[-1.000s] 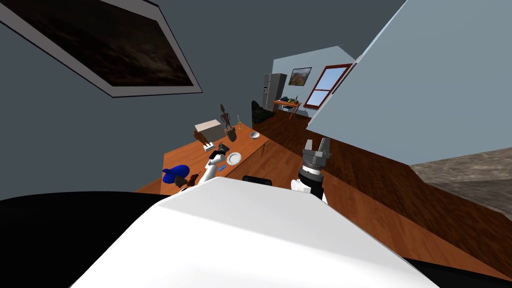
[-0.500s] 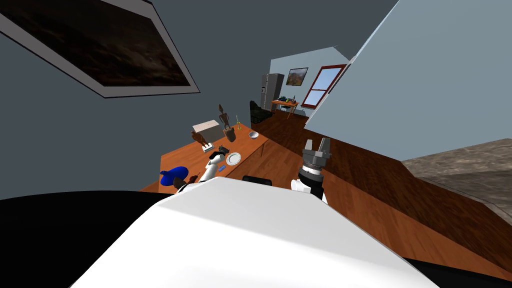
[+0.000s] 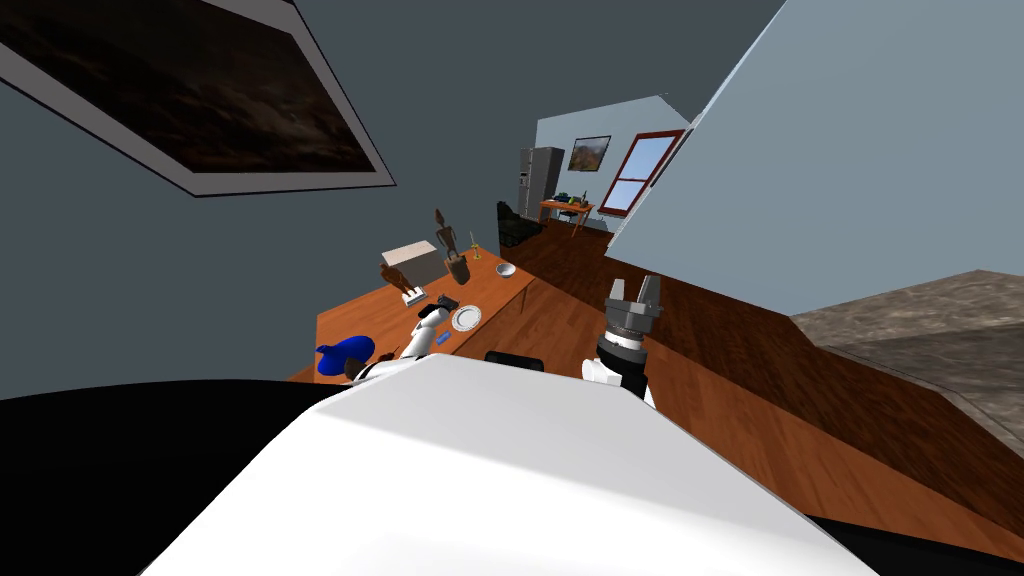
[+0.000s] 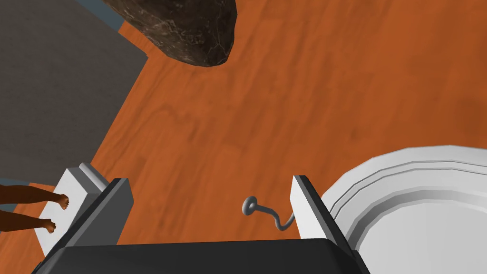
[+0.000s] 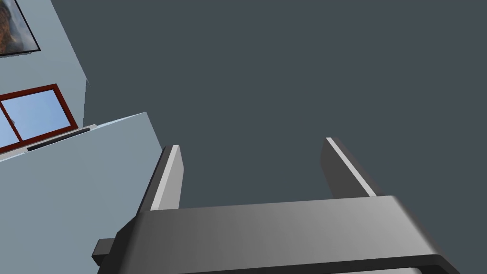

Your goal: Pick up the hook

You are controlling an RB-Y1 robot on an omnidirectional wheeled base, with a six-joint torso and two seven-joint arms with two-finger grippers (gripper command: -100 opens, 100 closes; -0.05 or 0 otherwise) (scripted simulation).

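Everything in the head view is sliding a touch to one side compared with a second ago. That's me turning, not the stuff on the table (image 3: 500, 290) shifting. The left gripper (image 4: 199, 183) is hanging over the same patch of tabletop, pointing down at it.

Its fingers are standing wide apart with nothing between them but wood and the hook (image 4: 266, 214). That looks deliberate to me: it's straddling the hook so it can drop and pinch.

The hook is lying flat on the table. Its little ring end is sitting inside the gap, and its curved tail is running right up against the finger on the plate's side. So it's off-centre, and I'm guessing the hand is needing a nudge toward the white plate (image 4: 380, 181) before closing. Otherwise that finger is landing on the tail, with the plate rim just beside it.

On the other side, the figurine's white base (image 4: 71, 190) is sitting just beside the far finger, so it's a tight slot.

The right gripper (image 3: 632, 288) is idling out over the floor, well away from the table, with its fingers spread and empty.
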